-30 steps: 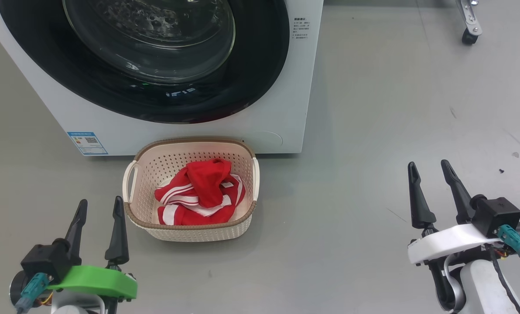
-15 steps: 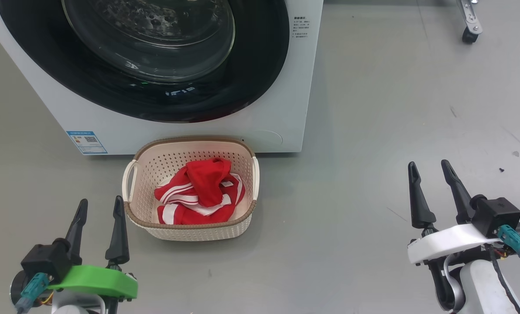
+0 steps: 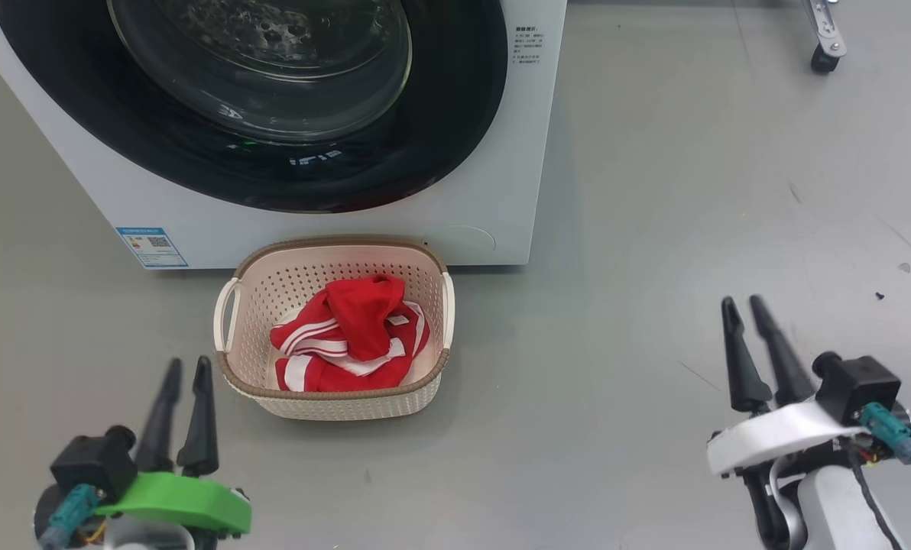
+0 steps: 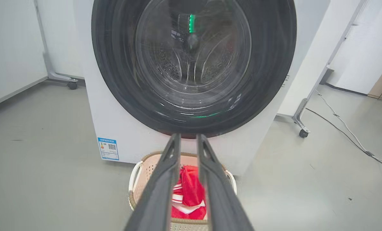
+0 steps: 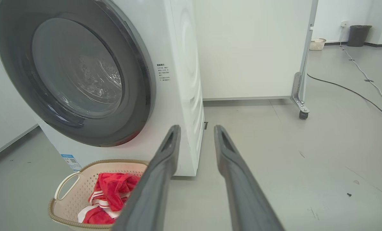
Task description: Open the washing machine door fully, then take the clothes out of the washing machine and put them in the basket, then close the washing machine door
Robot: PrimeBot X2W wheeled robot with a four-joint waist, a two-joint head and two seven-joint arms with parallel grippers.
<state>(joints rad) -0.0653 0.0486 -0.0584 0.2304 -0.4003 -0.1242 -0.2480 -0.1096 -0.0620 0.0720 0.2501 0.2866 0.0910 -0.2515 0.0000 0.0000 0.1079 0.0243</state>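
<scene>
The washing machine (image 3: 494, 198) stands at the top of the head view, and the washing machine door (image 3: 440, 137) lies flat against its front, black rim and glass bowl facing me. Right in front of it the basket (image 3: 333, 244) sits on the floor with the red, white-striped clothes (image 3: 348, 336) heaped inside. My left gripper (image 3: 187, 365) hovers left of the basket, its fingers a narrow gap apart and holding nothing. My right gripper (image 3: 740, 301) is far off to the right above bare floor, also narrowly open. The left wrist view looks between its gripper (image 4: 188, 137) at the clothes (image 4: 191, 189) and door (image 4: 194, 64); the right gripper (image 5: 197, 128) points past the machine's corner.
A white panel on a wheeled metal foot (image 5: 301, 114) stands right of the machine, its caster (image 3: 822, 57) at the head view's top right. A cable (image 5: 354, 93) runs over the grey floor, with a dark bin (image 5: 357, 35) far back. Open floor lies between basket and right gripper.
Both grippers' fingers have drawn closer together and both grippers sit a little lower in the head view. Door, basket and clothes have not moved.
</scene>
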